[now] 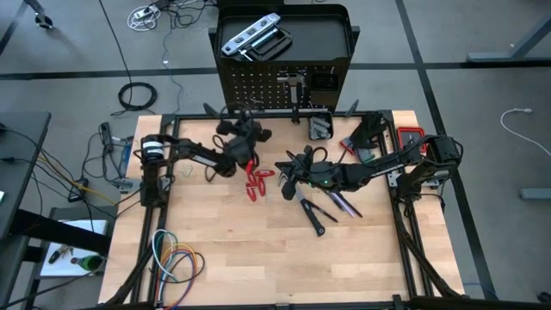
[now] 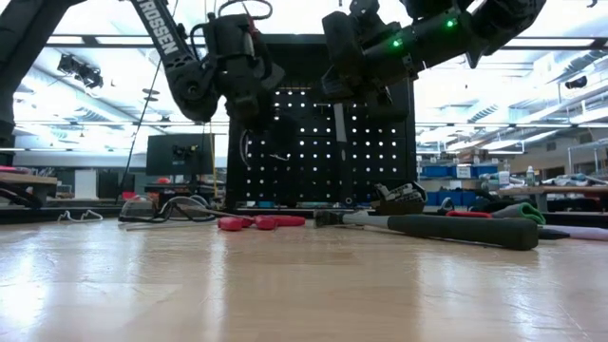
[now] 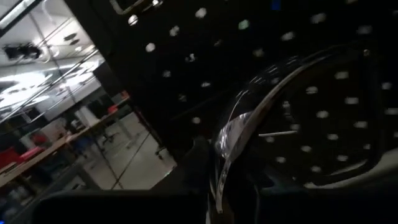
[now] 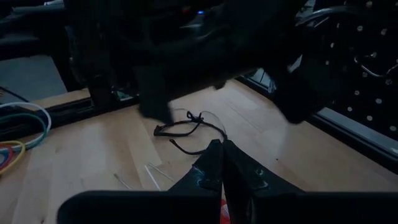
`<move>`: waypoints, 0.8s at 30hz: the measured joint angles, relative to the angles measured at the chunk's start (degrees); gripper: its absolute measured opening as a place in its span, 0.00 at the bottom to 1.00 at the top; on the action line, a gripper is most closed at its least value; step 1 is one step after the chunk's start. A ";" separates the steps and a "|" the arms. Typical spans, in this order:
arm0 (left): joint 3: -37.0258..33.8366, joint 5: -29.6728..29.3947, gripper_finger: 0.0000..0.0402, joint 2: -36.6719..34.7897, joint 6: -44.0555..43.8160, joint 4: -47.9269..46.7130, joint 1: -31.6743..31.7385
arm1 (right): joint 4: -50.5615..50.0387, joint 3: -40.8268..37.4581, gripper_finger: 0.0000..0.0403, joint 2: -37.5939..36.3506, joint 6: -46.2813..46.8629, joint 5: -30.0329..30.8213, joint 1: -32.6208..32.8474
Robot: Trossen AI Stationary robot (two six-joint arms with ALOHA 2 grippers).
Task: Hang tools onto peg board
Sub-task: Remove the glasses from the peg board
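Observation:
The black peg board (image 1: 258, 82) stands upright at the table's far edge. A steel tool (image 2: 339, 123) hangs on its front, and a silver level (image 1: 248, 36) lies in the tray on top. My left gripper (image 1: 243, 120) points level at the board, close before it, shut on clear safety glasses with a shiny curved edge (image 3: 249, 118). My right gripper (image 4: 222, 163) hovers shut and empty over mid-table, pointing toward the left arm. Red-handled pliers (image 1: 255, 181) and a black-handled tool (image 1: 314, 215) lie flat on the wood. My left gripper has the clear glasses by their lower end (image 3: 219, 180), which comes up from between the fingers. The fingers are dark and mostly out of the picture, so the kind of hold stays hidden. The glasses are lifted clear of the table, just before the board's holes.
Coiled coloured cables (image 1: 176, 258) lie at the near left corner. A pair of black-framed clear glasses lies on the wood by the left arm. More tools (image 1: 344, 202) sit under the right arm, and a red-edged item (image 1: 409, 133) is at the far right. The near half of the table is bare wood.

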 joint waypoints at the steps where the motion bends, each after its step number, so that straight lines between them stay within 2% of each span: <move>1: 0.00 0.12 0.12 0.00 -0.08 -0.41 -0.85 | 0.00 -0.01 0.04 0.00 0.10 0.00 0.00; 5: -0.40 0.25 0.12 0.01 -1.58 -5.32 -3.14 | -2.04 -0.01 0.05 -0.86 1.27 0.00 0.00; 10: -4.21 -1.18 0.11 -0.12 -1.69 -4.84 -2.99 | -4.93 0.00 0.05 -3.53 2.57 0.43 0.37; 17: -8.82 -0.04 0.06 -1.70 -3.11 -4.75 -3.04 | -4.95 0.00 0.05 -3.90 2.33 2.92 0.83; 21: -9.09 -1.47 0.06 -1.84 1.76 -6.37 -3.51 | -4.90 0.00 0.06 -3.82 2.51 3.06 0.79; 24: -9.09 -0.33 0.09 -1.84 3.36 -8.42 -3.87 | -4.59 0.00 0.06 -3.82 2.51 3.06 0.81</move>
